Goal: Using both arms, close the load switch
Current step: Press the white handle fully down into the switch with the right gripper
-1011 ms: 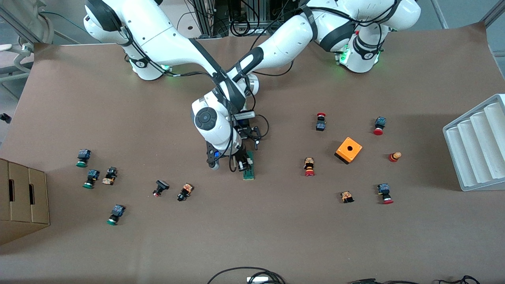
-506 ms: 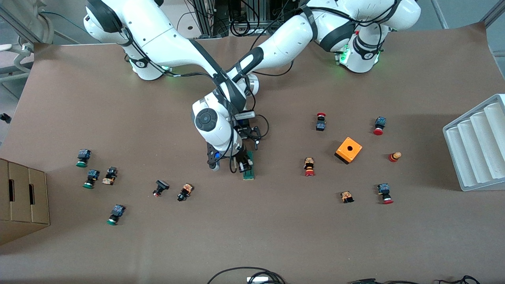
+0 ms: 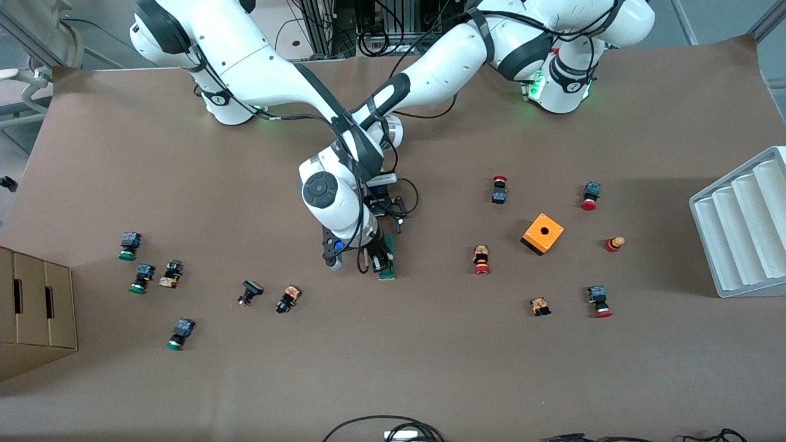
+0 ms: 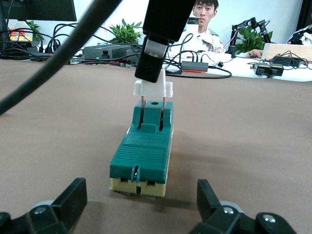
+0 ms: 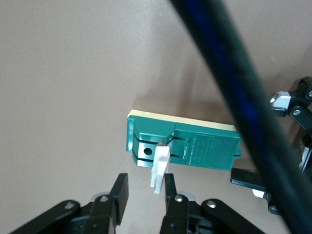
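Front view: the slim dark-green rectangular load switch (image 3: 389,263) lies flat on the brown table near its middle, its long axis running toward and away from the front camera. Both white arms reach in over it and cross above. The right gripper (image 3: 376,258) hangs over the switch, and the left gripper (image 3: 388,216) sits low at the switch's end toward the robots' bases. An orange box with a round hole (image 3: 543,233) stands well apart, toward the left arm's end.

Left wrist view: the switch (image 4: 145,147) points lengthwise away from the left gripper (image 4: 141,214), whose fingers stand wide apart, one off each side of the near end, touching nothing. The white handle block (image 4: 153,88) stands raised on two thin blades, with the right gripper's black finger (image 4: 155,48) on it from above.

Right wrist view: the switch (image 5: 183,146) lies crosswise. The right gripper (image 5: 144,195) has its fingers apart; the white block (image 5: 160,168) lies against one of them.
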Available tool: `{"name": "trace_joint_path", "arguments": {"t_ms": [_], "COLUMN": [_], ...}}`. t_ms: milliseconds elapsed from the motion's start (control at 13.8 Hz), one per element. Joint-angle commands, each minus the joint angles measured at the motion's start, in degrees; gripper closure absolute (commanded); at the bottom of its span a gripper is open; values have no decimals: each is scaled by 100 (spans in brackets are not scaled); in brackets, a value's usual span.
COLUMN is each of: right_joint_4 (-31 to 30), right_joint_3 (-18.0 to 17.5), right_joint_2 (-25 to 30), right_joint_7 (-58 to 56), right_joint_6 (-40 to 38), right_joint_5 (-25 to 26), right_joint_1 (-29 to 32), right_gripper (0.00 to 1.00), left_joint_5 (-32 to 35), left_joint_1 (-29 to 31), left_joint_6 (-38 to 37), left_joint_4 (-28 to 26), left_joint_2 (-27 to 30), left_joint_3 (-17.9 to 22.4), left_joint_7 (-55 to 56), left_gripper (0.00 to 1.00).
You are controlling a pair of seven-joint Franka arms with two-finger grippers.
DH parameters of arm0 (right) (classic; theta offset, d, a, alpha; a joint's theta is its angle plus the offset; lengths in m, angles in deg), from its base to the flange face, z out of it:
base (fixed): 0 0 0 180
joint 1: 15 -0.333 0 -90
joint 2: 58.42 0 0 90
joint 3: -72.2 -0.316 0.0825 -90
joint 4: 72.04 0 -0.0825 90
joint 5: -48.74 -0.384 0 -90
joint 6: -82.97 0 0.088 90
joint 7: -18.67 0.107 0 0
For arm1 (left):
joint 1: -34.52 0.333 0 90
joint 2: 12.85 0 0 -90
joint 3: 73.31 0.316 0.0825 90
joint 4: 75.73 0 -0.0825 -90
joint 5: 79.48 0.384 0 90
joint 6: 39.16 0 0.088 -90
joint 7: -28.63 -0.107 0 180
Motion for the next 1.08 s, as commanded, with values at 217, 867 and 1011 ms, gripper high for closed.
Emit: {"name": "trace_joint_path", "arguments": {"t_ms": [217,867,1011], "right_joint_4": [353,660,766], "right_joint_3": [22,75,83], "right_joint_2": [-255,-484,-598], "right_joint_7": [-39,-48,-48], "right_joint_6": [-46,-63,-90], "right_joint_5": [-182,-191,-183], "right_joint_1": [72,195,222], "right_gripper": [69,69,69], "left_joint_5": [-180,-189,-180], "left_joint_1": [23,23,23], "left_joint_6": [270,270,270], "left_joint_4": [104,104,104], "left_joint_2": [-435,-435,-435], "left_joint_3": [-105,-105,-105], "left_joint_7": [312,312,312], "left_gripper": [0,0,0]}}
